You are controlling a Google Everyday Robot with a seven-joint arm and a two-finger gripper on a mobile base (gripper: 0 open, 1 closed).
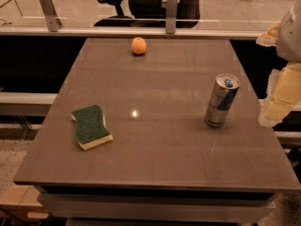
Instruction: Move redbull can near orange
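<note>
Camera view: redbull can point(221, 100) stands well apart from orange point(138, 45); gripper point(278, 100) beside can, open and empty.

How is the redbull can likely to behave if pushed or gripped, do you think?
The redbull can, tall, slim and upright, would probably tip if pushed high. Its smooth metal may slip. The gripper hangs right of the table.

The table point(164, 74) is topped with a smooth, semi-glossy brown slab in which a light is mirrored. The redbull can point(221, 101) is formed of shiny metal. Left of the can, a sponge point(90, 125) is seen with a rough matt green face over pale foam. The orange point(138, 45), beyond the can, is smooth-skinned. The gripper point(275, 109), right of the can, is cased in pale matt plastic.
</note>
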